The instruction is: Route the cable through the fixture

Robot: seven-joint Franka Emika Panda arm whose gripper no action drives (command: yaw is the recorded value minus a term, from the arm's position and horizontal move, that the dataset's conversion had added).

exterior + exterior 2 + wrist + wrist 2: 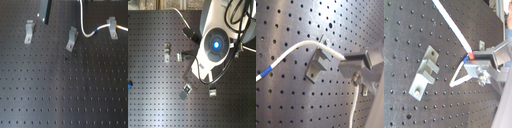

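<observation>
Right up against the lens in the first wrist view, the gripper (358,67) has its metal fingers (353,63) pinched tight on the cable (298,48), which arcs away across the perforated board (286,110) and shows a blue marked band toward its far end. Just behind that grip sits a metal clip fixture (317,64) bolted to the board, with the cord passing right over its top edge. Over in the second wrist view, the same white cord streaks up and away from the fingers, a red-and-blue mark right at the pinch, while another bracket (425,71) stands apart on the board. Further out, in the first exterior view, the cable curves through the rightmost clip (113,26), with two more clips (72,39) (29,30) standing free.
</observation>
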